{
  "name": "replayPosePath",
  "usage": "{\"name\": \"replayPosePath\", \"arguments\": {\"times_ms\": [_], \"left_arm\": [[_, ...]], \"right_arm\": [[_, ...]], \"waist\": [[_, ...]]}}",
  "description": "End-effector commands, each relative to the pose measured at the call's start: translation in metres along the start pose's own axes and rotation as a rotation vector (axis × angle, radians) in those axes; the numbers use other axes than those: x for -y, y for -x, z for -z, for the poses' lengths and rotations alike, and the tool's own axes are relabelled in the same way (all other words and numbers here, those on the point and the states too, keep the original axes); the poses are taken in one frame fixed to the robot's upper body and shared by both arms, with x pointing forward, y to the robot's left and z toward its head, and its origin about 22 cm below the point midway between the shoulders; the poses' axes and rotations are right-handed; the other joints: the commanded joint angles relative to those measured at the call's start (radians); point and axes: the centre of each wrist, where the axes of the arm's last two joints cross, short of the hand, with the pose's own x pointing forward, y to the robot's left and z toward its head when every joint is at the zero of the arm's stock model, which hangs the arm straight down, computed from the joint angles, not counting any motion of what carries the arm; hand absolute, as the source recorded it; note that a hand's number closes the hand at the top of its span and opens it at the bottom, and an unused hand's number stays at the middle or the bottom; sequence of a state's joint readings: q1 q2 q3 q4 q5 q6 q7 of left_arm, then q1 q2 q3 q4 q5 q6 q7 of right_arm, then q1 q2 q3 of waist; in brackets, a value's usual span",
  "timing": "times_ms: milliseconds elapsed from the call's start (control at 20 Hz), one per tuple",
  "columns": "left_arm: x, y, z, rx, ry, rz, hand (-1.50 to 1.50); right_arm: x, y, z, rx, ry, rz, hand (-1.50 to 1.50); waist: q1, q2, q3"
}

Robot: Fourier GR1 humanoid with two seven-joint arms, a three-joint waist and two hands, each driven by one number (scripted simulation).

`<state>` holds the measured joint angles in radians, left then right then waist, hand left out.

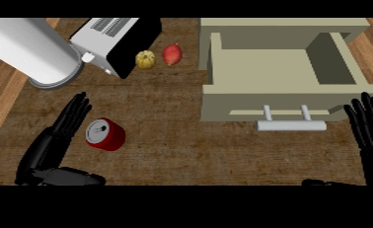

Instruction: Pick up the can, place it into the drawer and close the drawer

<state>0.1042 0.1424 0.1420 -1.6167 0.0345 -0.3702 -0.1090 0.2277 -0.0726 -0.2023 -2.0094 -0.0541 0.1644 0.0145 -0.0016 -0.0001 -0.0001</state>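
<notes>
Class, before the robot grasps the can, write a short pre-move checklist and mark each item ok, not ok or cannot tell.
1. Can upright on the counter, top showing: ok.
2. Left robot hand open beside the can, not yet around it: ok.
3. Drawer pulled open, ready to receive the can: ok.
4. Drawer interior free of objects: ok.
5. Right robot hand open at the right edge, clear of the handle: ok.
6. Path from can to drawer free; the yellow and red produce lie farther back: ok.
</notes>
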Motion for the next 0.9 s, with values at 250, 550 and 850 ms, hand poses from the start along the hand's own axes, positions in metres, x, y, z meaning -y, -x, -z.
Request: {"name": "replayPosePath", "arguments": {"times_ms": [250,550,850], "left_arm": [[-0.026,0.038,0.001,-0.028,-0.013,0.018,-1.50],[-0.025,0.048,-0.013,-0.040,-0.001,0.032,-1.50],[-0.034,0.066,-0.005,-0.045,-0.007,-0.001,-1.50]], "right_arm": [[0.008,0.003,0.012,-0.002,0.011,-0.008,-1.50],[-0.009,-0.010,0.007,0.017,0.016,0.007,-1.50],[0.014,-0.004,-0.008,0.023,0.009,-0.004,-1.50]], "waist": [[0.000,0.001,0.000],[0.002,0.000,0.000],[-0.001,0.000,0.000]]}}
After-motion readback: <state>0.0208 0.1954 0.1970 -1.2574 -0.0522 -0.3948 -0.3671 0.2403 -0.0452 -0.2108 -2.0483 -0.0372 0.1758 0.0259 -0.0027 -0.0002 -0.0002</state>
